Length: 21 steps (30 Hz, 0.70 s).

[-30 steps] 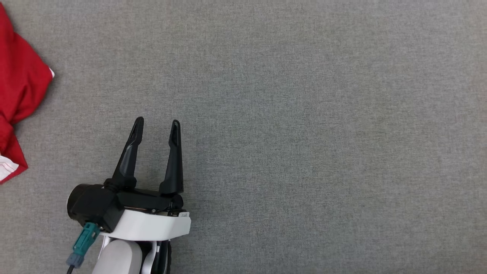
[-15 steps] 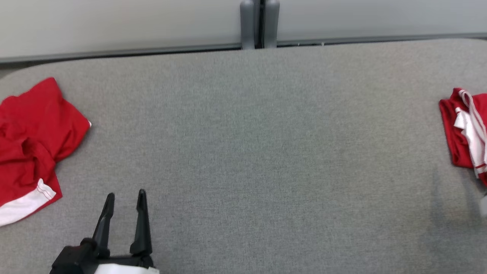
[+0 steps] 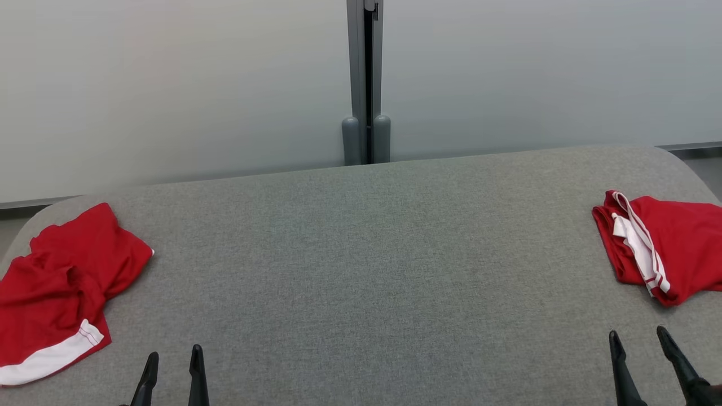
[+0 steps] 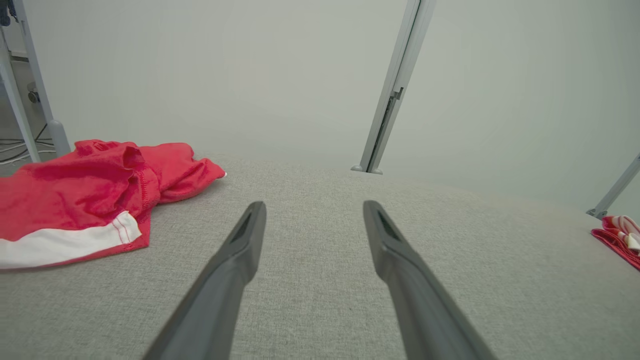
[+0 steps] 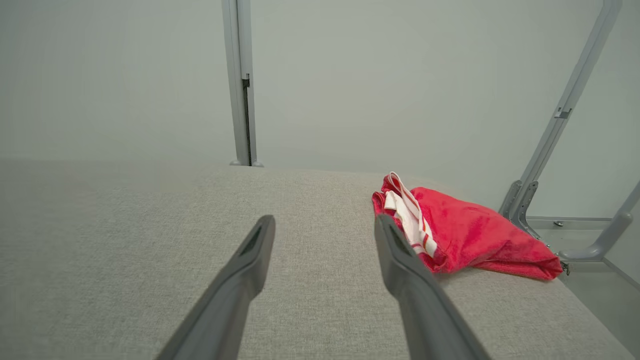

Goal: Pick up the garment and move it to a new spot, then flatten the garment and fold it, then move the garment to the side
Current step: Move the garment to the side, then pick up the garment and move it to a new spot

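At the lower left of the head view, my left pincer (image 3: pixel 172 361) shows its two dark fingers parted, with nothing between them, against the grey fabric table (image 3: pixel 361 270). At the lower right, my right pincer (image 3: pixel 638 341) is likewise spread and empty. A crumpled red garment (image 3: pixel 53 276) with a white hem band lies on the table at the left edge of the frame, up and left of my left pincer and apart from it. A folded red garment (image 3: pixel 677 242) with white striped trim lies at the right edge, near my right pincer but not touching it. At top centre, a grey post (image 3: pixel 365 84) divides the pale wall.
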### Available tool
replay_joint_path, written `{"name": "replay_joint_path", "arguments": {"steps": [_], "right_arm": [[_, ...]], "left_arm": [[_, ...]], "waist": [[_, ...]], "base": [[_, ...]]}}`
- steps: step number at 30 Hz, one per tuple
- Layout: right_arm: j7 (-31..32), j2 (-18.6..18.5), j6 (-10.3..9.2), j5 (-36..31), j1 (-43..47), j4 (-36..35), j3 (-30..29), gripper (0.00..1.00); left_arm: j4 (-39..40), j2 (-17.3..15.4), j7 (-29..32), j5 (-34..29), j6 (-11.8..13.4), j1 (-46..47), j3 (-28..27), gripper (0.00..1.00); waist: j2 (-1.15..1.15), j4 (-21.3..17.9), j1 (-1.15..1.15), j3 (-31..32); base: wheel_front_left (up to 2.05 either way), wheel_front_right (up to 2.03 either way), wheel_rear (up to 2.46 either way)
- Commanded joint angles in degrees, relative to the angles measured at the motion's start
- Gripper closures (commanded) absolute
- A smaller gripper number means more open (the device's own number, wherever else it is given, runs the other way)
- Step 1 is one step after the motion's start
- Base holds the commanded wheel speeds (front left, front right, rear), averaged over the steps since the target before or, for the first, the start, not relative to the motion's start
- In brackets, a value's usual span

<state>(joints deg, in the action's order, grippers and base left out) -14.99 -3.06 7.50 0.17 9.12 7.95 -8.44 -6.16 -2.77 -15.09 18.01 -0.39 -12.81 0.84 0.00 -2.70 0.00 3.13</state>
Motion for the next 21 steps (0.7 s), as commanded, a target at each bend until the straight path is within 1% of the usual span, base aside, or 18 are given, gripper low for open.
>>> {"name": "replay_joint_path", "arguments": {"steps": [1, 10, 13, 21], "right_arm": [[-0.27, -0.1, -0.01, 0.17, 0.45, -0.59, 0.07, 0.0], [-0.27, 0.02, -0.01, 2.91, 1.23, -0.93, 0.19, 0.0], [-0.26, 0.02, -0.01, 3.07, 0.85, -0.55, 0.27, 0.0], [-0.26, 0.03, -0.01, 2.93, 1.18, -0.11, 0.53, 0.0]], "left_arm": [[-0.02, -0.24, -0.09, 0.27, 0.32, -0.64, -0.35, 0.0], [-0.7, -0.24, -0.09, -0.18, -0.22, -1.19, -0.24, 0.0], [-0.95, -0.23, -0.09, -0.34, -0.11, -0.81, -0.05, 0.0], [-1.6, -0.24, -0.08, -0.78, -0.88, 0.34, 0.12, 0.0]], "waist": [[0.0, 0.09, 0.0, 0.42], [0.0, 0.38, 0.0, 0.73], [0.0, 0.41, 0.0, 0.68], [0.0, 0.98, 0.0, 0.83]], "base": [[0.0, 0.0, 0.0], [0.0, 0.0, 0.0], [0.0, 0.0, 0.0], [0.0, 0.0, 0.0]]}}
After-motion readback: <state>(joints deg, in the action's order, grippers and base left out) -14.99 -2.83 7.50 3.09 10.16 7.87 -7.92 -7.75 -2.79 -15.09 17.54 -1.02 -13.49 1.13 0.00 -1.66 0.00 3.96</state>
